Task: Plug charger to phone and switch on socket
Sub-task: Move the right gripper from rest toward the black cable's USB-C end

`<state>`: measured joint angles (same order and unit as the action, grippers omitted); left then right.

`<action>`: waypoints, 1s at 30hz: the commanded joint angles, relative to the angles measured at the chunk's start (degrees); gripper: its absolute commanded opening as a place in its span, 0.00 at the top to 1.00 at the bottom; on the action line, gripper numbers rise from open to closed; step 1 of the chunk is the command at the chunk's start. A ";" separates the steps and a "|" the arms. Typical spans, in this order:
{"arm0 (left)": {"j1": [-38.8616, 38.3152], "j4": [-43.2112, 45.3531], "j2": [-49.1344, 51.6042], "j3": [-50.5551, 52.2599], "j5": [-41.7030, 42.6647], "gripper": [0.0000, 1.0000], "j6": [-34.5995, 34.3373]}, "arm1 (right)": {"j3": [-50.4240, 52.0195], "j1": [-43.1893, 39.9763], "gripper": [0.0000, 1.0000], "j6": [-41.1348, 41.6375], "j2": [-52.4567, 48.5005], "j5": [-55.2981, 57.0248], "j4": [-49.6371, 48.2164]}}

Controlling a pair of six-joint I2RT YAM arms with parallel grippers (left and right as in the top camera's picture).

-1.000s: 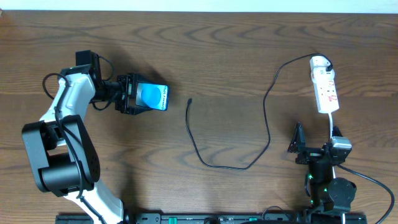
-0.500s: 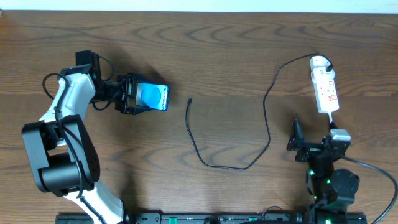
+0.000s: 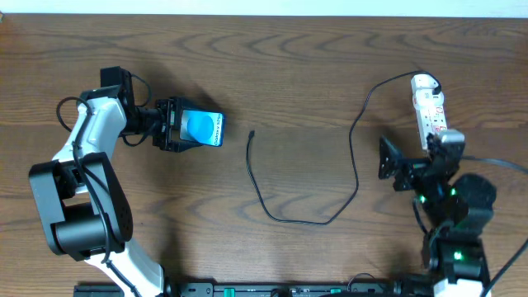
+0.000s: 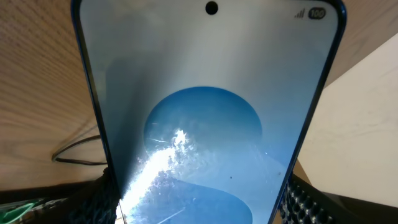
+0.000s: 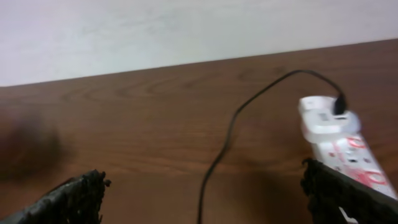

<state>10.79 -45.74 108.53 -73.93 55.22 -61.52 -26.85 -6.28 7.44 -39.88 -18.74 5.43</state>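
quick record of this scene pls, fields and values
left gripper: shut on small blue-screened smartphone, gripped at one end
right gripper: open, empty, near white power strip
thin black charger cable: lying on brown wooden table, far end plugged into the strip
free tip: on the table, apart from the smartphone
strip switch: cannot tell

The overhead view looks straight down on the whole surface (image 3: pixel 297 74). The left wrist view sits very near the phone (image 4: pixel 211 124), whose screen fills it. The right wrist view looks low across the surface toward the far wall (image 5: pixel 186 31), sharing the socket (image 5: pixel 339 143) and charger (image 5: pixel 231 127) with the overhead.
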 commanded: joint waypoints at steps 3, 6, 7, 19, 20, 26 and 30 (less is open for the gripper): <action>0.24 1.51 -1.09 -0.46 2.21 0.35 0.35 | -6.34 0.33 0.01 0.66 -6.51 -7.23 2.60; 0.31 3.41 -1.09 -0.46 2.21 0.35 0.33 | -8.46 0.35 0.01 0.68 -9.55 -9.57 3.52; 0.42 4.00 -1.09 -0.46 2.21 0.35 0.33 | -9.16 0.35 0.01 0.66 -10.51 -10.40 3.89; 4.70 6.47 -1.09 -0.46 1.84 0.35 0.33 | -20.46 0.44 0.01 2.43 -25.99 -24.94 6.32; 5.05 6.45 -1.09 -0.46 1.75 0.35 0.31 | -21.31 0.59 0.01 2.45 -26.95 -25.68 6.54; 6.80 6.47 -1.09 -0.46 1.73 0.35 0.31 | -26.18 5.27 0.01 2.84 -32.65 -26.64 7.96; 7.04 6.58 -1.09 -0.46 1.60 0.35 0.33 | -29.07 9.81 0.01 3.30 -36.30 -26.60 7.96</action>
<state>17.54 -39.29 108.53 -73.93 55.18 -61.49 -52.97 0.67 9.76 -74.04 -43.72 13.28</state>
